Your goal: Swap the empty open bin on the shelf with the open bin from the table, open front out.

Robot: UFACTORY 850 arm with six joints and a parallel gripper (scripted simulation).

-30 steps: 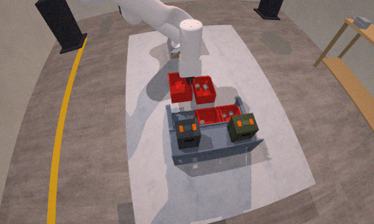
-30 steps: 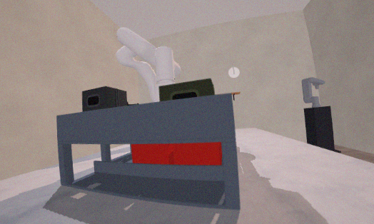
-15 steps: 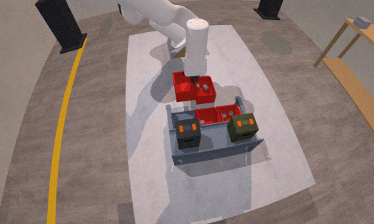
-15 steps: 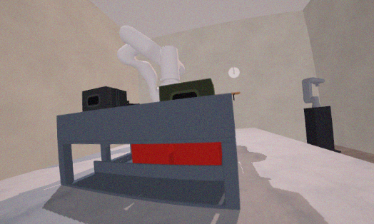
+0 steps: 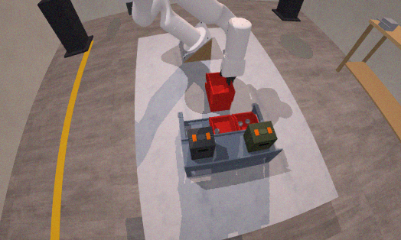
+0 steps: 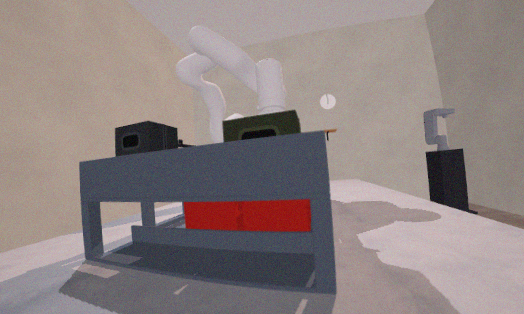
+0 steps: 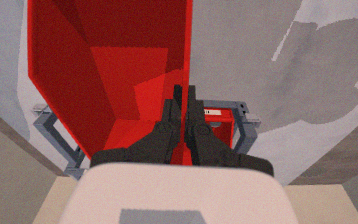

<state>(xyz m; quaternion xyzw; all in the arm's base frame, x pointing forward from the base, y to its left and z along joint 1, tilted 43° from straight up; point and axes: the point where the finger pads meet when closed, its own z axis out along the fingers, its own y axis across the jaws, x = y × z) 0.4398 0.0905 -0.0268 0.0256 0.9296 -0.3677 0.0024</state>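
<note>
My gripper (image 5: 229, 81) (image 7: 183, 97) is shut on a side wall of the empty red open bin (image 5: 215, 79) (image 7: 125, 75). The bin hangs to one side of the fingers, raised in front of the grey shelf (image 5: 232, 147) (image 6: 203, 170) (image 7: 247, 137). No parts show inside it. The red bin with parts on the table cannot be told apart in the top view; the held bin seems to hide it there and in the wrist view. The shelf's vacant place (image 5: 197, 124) is at the left in the top view, beside two red bins.
The two shelf bins (image 5: 223, 124) (image 5: 248, 121) hold small round parts. A black case (image 5: 202, 147) (image 6: 145, 139) and a green case (image 5: 260, 138) (image 6: 263, 124) stand on the shelf's upper board. Shelf end posts (image 5: 181, 126) (image 5: 257, 112) rise at both sides.
</note>
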